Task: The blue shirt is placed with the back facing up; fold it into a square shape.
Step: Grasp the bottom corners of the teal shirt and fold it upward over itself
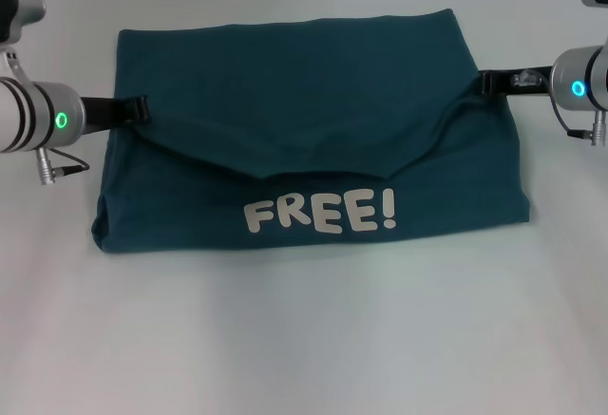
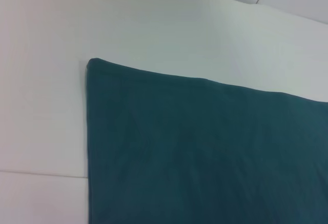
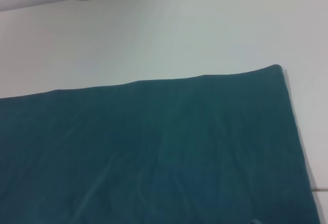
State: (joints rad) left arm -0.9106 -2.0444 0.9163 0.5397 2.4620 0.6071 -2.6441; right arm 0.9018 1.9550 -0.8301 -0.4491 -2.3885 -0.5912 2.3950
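Blue shirt [image 1: 313,102]: we hold its folded flap in place, left gripper [image 1: 142,109] and right gripper [image 1: 484,81] each pinching an edge.

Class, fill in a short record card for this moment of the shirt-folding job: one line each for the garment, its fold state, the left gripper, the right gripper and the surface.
garment: blue shirt, dark teal, white "FREE!" lettering showing near the front edge
fold state: partly folded; an upper layer lies over the far part, its curved edge just above the lettering
left gripper: at the shirt's left edge, at the fold line
right gripper: at the shirt's right edge, at the fold line
surface: white table
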